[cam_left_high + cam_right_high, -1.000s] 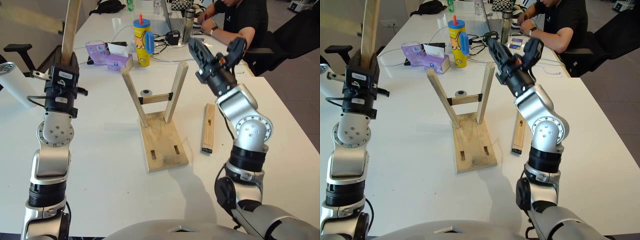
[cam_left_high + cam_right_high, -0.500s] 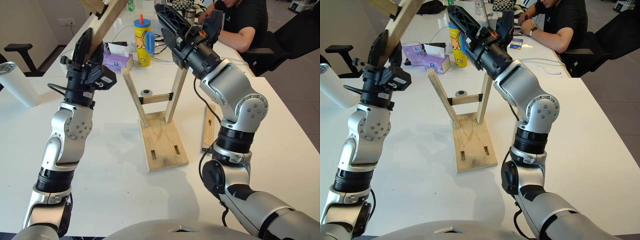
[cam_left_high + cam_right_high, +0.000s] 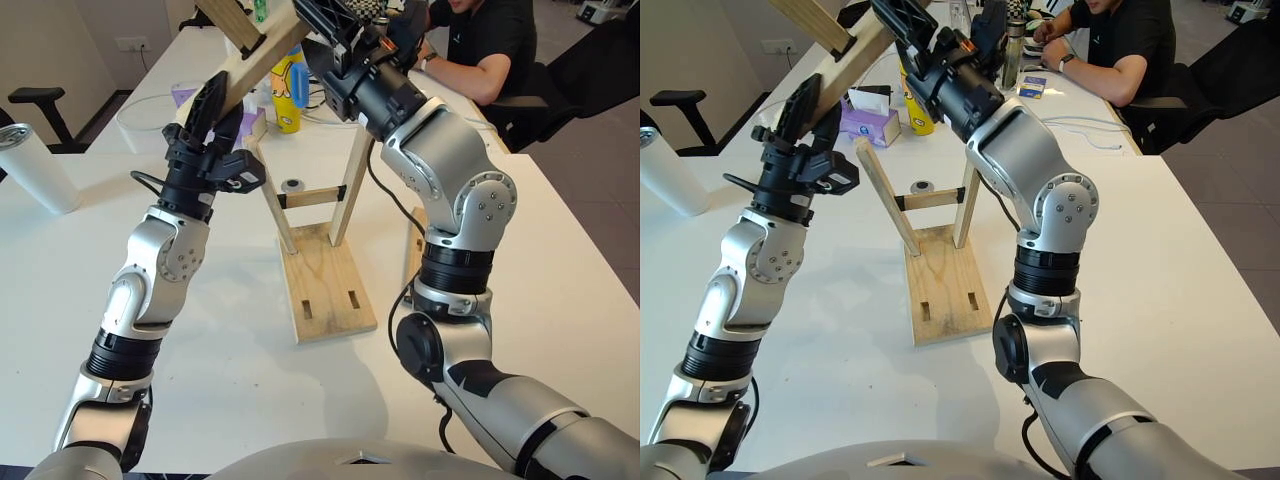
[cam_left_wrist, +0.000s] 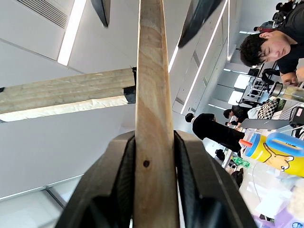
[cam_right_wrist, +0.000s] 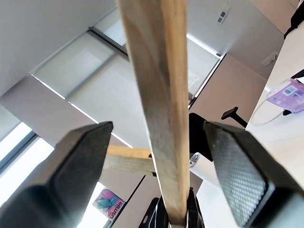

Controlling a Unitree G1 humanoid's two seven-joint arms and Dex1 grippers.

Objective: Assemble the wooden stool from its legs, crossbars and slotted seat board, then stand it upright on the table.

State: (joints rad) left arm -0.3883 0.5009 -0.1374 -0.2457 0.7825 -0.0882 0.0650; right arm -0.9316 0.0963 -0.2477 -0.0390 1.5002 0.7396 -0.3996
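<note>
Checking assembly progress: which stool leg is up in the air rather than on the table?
The leg clamped in the left gripper, tilted above the table. Two other legs stand in the seat board, joined by a crossbar.

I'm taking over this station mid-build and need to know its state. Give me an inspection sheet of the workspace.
Surface: white table; no spill seen.
Job's things: seat board lies flat, with two legs and a crossbar standing in it. Its two slots nearest the robot are empty. A raised leg with a side bar is tilted in the air.
Clutter: yellow cup, purple boxes, white cylinder, small round part.
Grippers: left gripper is clamped on the raised leg. The right gripper has its jaws open either side of it, higher up.
Cables: dark cables behind the cup.
Surroundings: office chair.
</note>
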